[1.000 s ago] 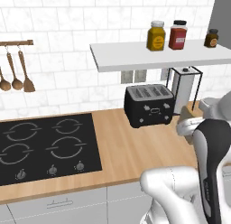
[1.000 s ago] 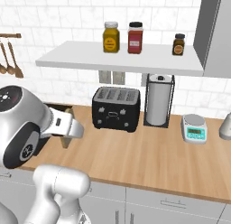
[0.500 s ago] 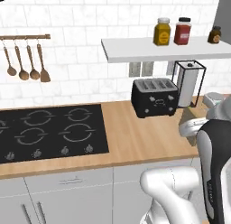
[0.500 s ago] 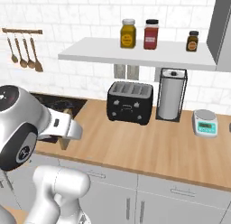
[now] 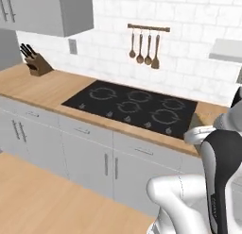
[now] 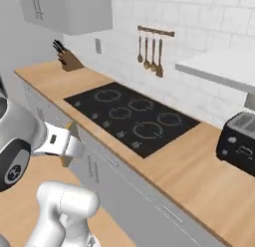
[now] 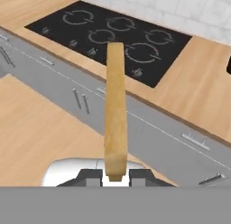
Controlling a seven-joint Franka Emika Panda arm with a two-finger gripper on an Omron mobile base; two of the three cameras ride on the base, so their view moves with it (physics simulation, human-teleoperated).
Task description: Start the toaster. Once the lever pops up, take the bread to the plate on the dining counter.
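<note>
My gripper (image 7: 115, 175) is shut on the bread (image 7: 115, 110), a pale tan slice seen edge-on that sticks straight out from between the finger tips. In the right base view the gripper (image 6: 70, 146) hangs in front of the grey cabinets with the bread (image 6: 71, 127) showing above and below the hand. The black toaster (image 6: 239, 144) stands far to the right on the wood worktop (image 6: 199, 176), well away from the gripper. The plate and the dining counter are out of view.
A black hob (image 5: 134, 108) is set into the worktop, with grey cabinet fronts (image 5: 90, 155) below. Utensils (image 5: 144, 49) hang on a wall rail. A knife block (image 5: 35, 63) stands at the far left. A white shelf (image 6: 219, 71) juts out above the toaster.
The whole picture has swung left, so the camera has moved: toaster and shelf slid to the right edge, and hob, knife block and cabinets came into view. The grip on the bread is unchanged.
</note>
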